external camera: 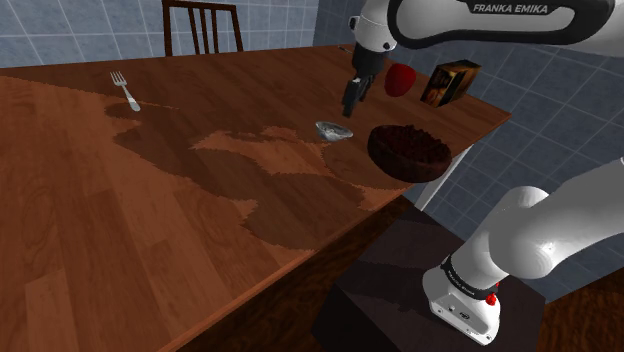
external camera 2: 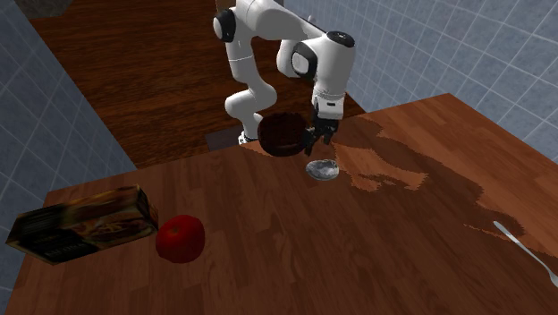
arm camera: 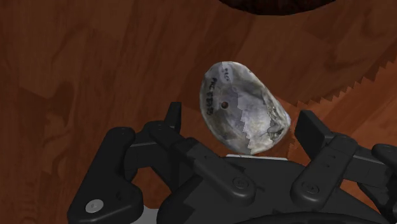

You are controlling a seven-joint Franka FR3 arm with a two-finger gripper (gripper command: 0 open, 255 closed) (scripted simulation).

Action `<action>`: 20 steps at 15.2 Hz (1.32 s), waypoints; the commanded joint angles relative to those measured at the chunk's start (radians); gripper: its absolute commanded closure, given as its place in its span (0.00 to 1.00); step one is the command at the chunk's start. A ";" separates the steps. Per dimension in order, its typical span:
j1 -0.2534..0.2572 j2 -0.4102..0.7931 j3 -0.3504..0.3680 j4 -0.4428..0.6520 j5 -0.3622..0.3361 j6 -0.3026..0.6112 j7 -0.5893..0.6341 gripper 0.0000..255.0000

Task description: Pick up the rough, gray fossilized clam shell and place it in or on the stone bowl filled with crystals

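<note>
A pale grey, rough clam shell [external camera: 333, 130] lies on the wooden table [external camera: 150, 220], close to the edge nearest the stand. The dark brown bowl [external camera: 410, 151] with dark lumps inside sits beside it at that edge. My black gripper [external camera: 355, 96] hangs a little above the shell, open and holding nothing. In the wrist view the shell [arm camera: 245, 108] lies below the gap between the two fingers [arm camera: 312, 130], untouched, and the bowl rim [arm camera: 273, 5] is just beyond it. In the second exterior view the gripper [external camera 2: 319, 136] is over the shell [external camera 2: 322, 168], next to the bowl [external camera 2: 282, 134].
A red apple [external camera: 401, 79] and a dark box [external camera: 449, 82] stand behind the bowl near the table corner. A fork [external camera: 125, 90] lies far off toward the shoulder view's left. A chair [external camera: 203, 25] stands behind the table.
</note>
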 commanded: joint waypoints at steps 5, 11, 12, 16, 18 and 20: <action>0.015 0.126 0.033 0.072 -0.030 0.069 0.014 0.00; 0.011 0.137 0.029 0.010 -0.035 0.143 0.017 0.00; 0.011 0.137 0.029 0.010 -0.035 0.143 0.017 0.00; 0.011 0.137 0.029 0.010 -0.035 0.143 0.017 0.00; 0.011 0.137 0.029 0.010 -0.035 0.143 0.017 0.00; 0.011 0.137 0.029 0.010 -0.035 0.143 0.017 1.00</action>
